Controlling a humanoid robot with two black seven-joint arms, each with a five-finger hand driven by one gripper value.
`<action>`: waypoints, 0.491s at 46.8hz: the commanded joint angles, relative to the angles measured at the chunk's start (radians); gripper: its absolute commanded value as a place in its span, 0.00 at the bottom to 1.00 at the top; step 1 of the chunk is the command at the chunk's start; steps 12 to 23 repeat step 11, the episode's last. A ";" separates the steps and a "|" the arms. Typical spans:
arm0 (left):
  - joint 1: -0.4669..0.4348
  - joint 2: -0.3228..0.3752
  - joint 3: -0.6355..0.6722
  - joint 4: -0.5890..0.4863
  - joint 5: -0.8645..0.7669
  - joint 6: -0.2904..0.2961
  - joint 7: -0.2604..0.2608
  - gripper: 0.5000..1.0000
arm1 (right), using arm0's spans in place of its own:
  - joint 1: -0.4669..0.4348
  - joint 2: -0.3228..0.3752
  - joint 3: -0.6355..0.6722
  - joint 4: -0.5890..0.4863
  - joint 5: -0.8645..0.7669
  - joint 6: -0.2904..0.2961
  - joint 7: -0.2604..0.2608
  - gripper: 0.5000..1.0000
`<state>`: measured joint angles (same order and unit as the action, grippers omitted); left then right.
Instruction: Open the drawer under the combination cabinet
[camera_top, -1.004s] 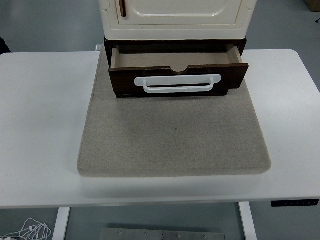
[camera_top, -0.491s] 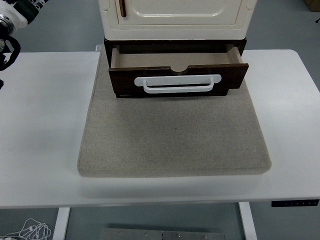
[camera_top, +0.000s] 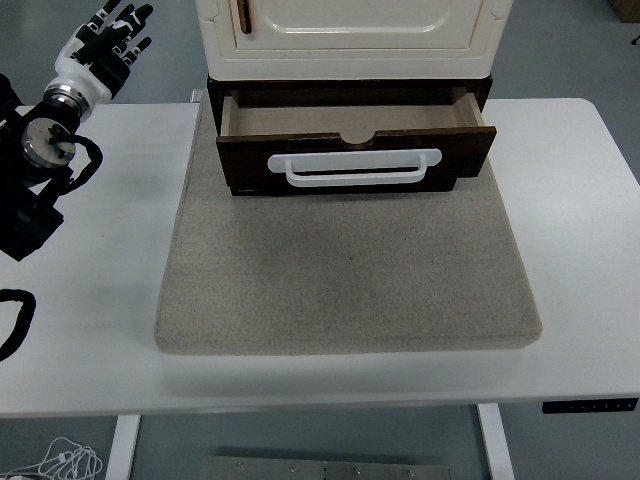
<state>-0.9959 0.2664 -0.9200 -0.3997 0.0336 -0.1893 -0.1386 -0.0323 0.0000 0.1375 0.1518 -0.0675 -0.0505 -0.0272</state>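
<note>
A cream cabinet (camera_top: 350, 35) stands on a dark brown base at the back of the mat. Its dark wooden drawer (camera_top: 355, 150) is pulled partway out, showing a bare light interior, and carries a white bar handle (camera_top: 355, 168) on its front. My left hand (camera_top: 108, 40) is held low at the top left, well left of the cabinet, fingers spread and holding nothing. Its black forearm (camera_top: 35, 170) comes in over the table's left side. The right arm does not show.
A grey felt mat (camera_top: 345, 270) covers the middle of the white table (camera_top: 580, 250). A small control panel (camera_top: 590, 406) sits on the table's front edge at right. White cable lies on the floor at bottom left.
My left arm has come in from the left edge and come down; the hand now shows fully at the top left. The drawer has not moved.
</note>
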 joint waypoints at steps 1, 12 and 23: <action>0.003 -0.016 -0.005 0.001 -0.006 -0.002 -0.004 1.00 | 0.000 0.000 0.002 0.000 0.002 0.000 0.000 0.85; 0.011 -0.044 -0.006 0.015 -0.104 -0.001 -0.006 1.00 | 0.000 0.000 0.005 0.000 0.002 0.000 0.000 0.85; 0.011 -0.044 -0.006 0.015 -0.104 -0.001 -0.006 1.00 | 0.000 0.000 0.005 0.000 0.002 0.000 0.000 0.85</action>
